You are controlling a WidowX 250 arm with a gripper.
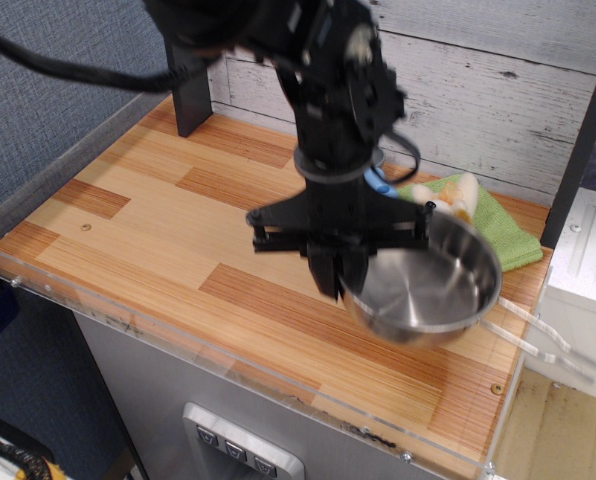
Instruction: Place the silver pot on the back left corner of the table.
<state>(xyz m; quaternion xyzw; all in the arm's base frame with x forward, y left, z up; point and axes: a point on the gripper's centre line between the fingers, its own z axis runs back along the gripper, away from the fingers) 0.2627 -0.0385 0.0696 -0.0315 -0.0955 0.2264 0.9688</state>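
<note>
Now the gripper (339,280) is clamped on the left rim of the silver pot (428,290), lifted and tilted at lower right. Keep it level and carry it slowly across the table (138,220) to the upper left corner.

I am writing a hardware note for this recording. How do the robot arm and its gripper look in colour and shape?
The arm is black with bulky rounded joint housings, blurred here. A thick black cable loops off to the left. The gripper is black too: a wide flat crossbar with two short dark fingers below it. No markings can be read.
</note>
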